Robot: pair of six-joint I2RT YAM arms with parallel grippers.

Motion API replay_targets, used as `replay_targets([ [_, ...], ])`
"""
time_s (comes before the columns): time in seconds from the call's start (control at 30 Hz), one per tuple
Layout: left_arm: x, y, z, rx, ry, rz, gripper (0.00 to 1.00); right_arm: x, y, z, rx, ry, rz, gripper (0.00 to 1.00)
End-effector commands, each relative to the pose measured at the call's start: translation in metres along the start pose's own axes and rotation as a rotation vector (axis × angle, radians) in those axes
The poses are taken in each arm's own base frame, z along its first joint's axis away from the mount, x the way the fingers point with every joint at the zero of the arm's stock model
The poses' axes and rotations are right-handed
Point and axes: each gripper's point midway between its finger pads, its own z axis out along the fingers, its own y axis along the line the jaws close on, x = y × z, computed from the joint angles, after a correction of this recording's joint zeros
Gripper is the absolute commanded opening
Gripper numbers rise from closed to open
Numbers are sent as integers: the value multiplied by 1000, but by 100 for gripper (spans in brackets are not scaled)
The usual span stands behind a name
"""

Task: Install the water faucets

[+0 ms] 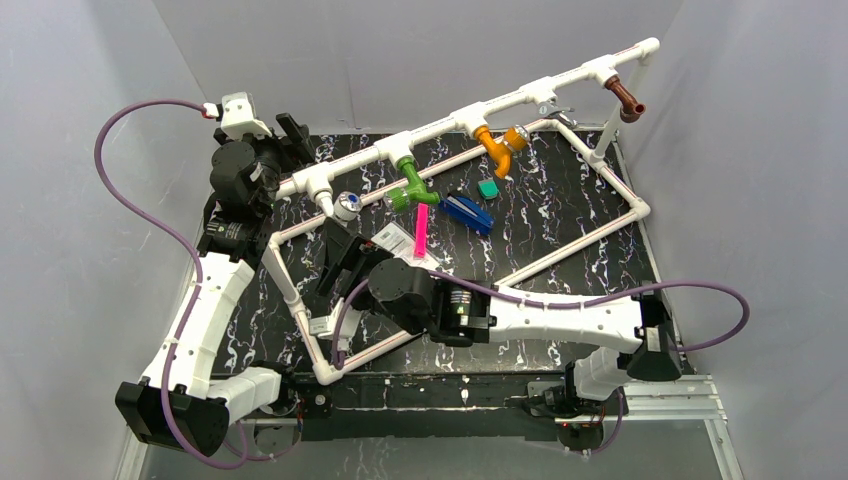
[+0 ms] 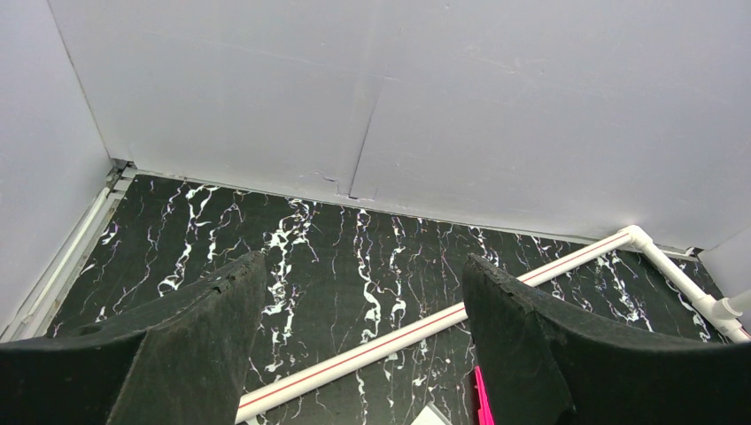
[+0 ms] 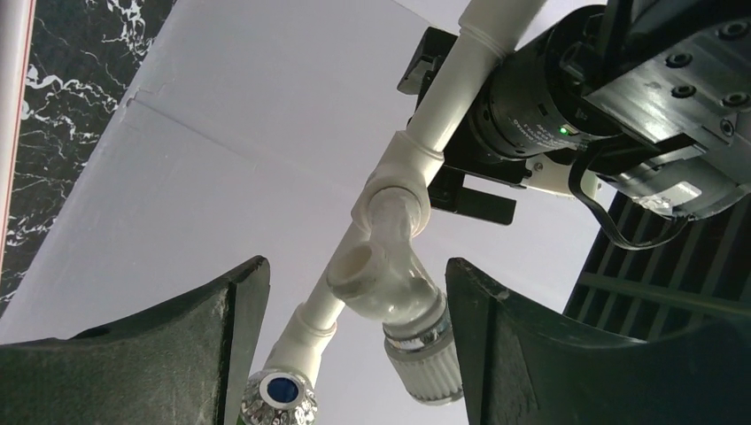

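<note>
Five water faucets hang from the tees of the raised white pipe [image 1: 440, 128]: white [image 1: 335, 203], green [image 1: 412, 185], orange [image 1: 500, 145], silver and brown [image 1: 626, 100]. My right gripper [image 1: 338, 245] is open just below the white faucet. In the right wrist view the gripper [image 3: 356, 266] has the white faucet [image 3: 398, 301] between its spread fingers. The faucet's ribbed knob [image 3: 423, 367] is close to the right finger [image 3: 531, 354]. My left gripper [image 1: 293, 135] is open and empty at the back left, beside the pipe's left end. It also shows in the left wrist view [image 2: 363, 266].
A white pipe base frame [image 1: 590, 240] lies on the black marbled mat [image 1: 570, 210]. Inside it lie a flat blue piece [image 1: 467, 212], a small green piece [image 1: 488, 188] and a pink strip [image 1: 421, 230]. A chrome cap with a blue centre [image 3: 280, 397] shows by the pipe. Grey walls enclose the back and sides.
</note>
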Motion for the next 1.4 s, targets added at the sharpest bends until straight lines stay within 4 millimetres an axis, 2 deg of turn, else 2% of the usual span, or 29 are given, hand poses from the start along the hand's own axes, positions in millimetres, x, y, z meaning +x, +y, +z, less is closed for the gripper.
replay_targets([
  [0.0,176,53,-24,-152,568,139,79,23,-33,-1,88,72,22,78],
  [0.27,175,52,-24,-149,566,138,79,36,-33,10,105,112,30,69],
  [0.37,175,52,-24,-149,565,138,79,38,-36,12,124,123,41,61],
  [0.5,174,52,-24,-149,563,138,79,37,-33,14,140,130,59,45],
  [0.7,174,53,-24,-150,563,140,79,34,-25,15,172,142,126,12],
  [0.8,175,52,-24,-150,565,140,79,37,-24,15,203,156,196,1],
  [0.97,176,53,-24,-150,567,140,79,36,-22,16,263,149,388,1],
  [1.1,176,53,-24,-150,569,139,79,26,-16,21,291,106,598,1],
  [1.37,177,52,-24,-147,570,137,79,15,-10,29,373,53,1105,1],
])
